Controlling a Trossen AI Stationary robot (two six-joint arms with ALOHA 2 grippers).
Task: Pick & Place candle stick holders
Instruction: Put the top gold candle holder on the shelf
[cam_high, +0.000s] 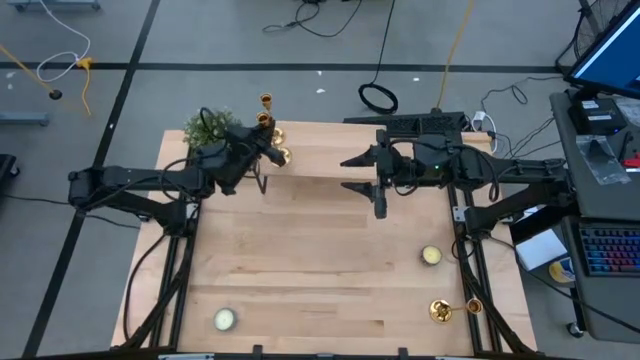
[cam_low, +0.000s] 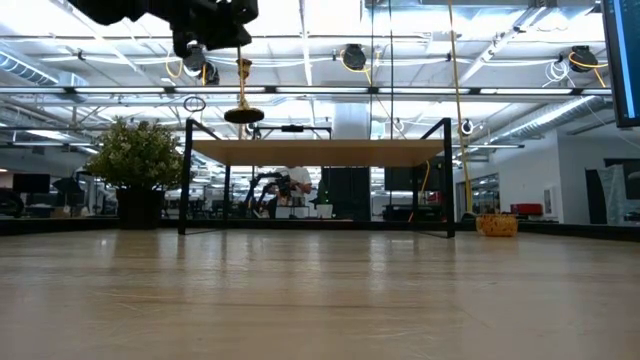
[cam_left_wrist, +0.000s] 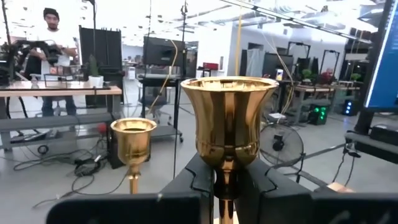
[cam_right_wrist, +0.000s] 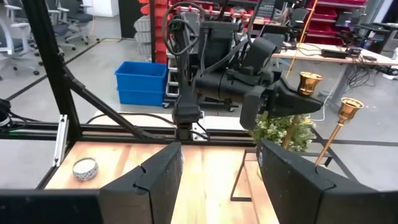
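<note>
left gripper (cam_left_wrist: 225, 186): clenched on a gold candlestick (cam_left_wrist: 228, 121), raised near the plant (cam_high: 208, 126) | right gripper (cam_right_wrist: 217, 174): fingers apart, holding nothing, above table (cam_high: 320, 250) centre

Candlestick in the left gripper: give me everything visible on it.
The held candlestick is shiny gold metal: a flared top cup, a thin stem and a round flared base. The left gripper is shut on the stem just under the cup, one dark finger on each side. The low view shows it hanging upright, base clear of the table, so only the fingers touch it. It is over the table's far left corner, near the green plant and a second candlestick beside it.
</note>
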